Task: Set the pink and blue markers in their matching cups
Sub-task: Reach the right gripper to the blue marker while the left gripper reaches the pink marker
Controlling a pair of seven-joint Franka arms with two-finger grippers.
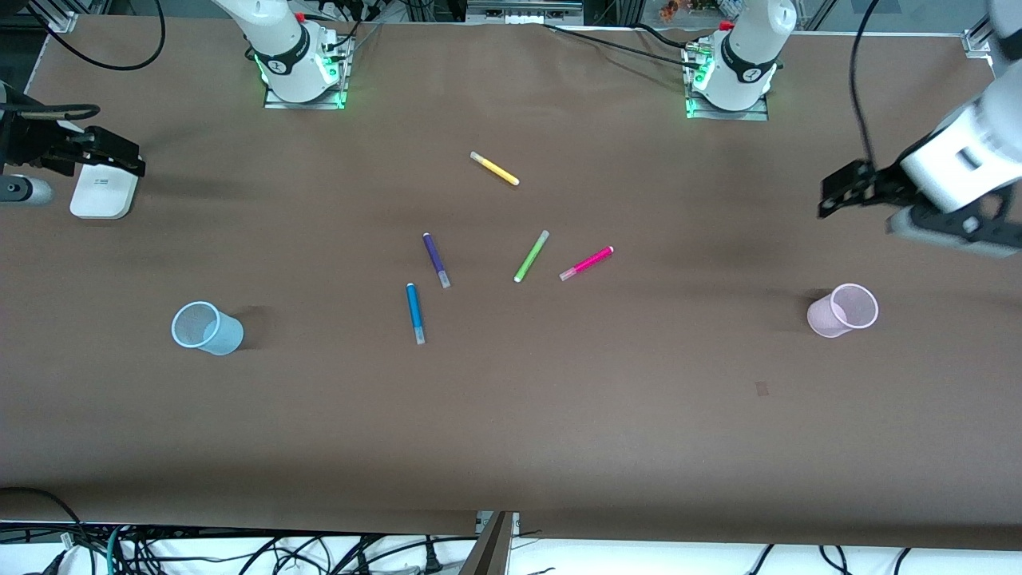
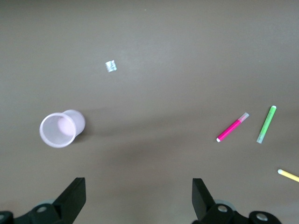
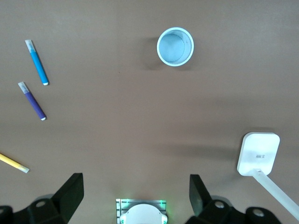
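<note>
No pick begun: both markers lie loose on the table (image 1: 511,415), left gripper (image 2: 135,198) and right gripper (image 3: 133,196) jaws released; you next lower onto the pink marker (image 1: 587,263) or the blue marker (image 1: 415,313).

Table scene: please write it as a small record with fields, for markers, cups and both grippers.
pink marker: lies flat mid-table, beside the green marker, toward the left arm's end
blue marker: lies flat, nearer the front camera than the purple marker
yellow marker: lies flat, nearest the bases
pink cup: upright, empty, toward the left arm's end
blue cup: upright, empty, toward the right arm's end
left gripper: open, holds nothing, up near the pink cup
right gripper: open, holds nothing
progress: no marker in a cup
</note>
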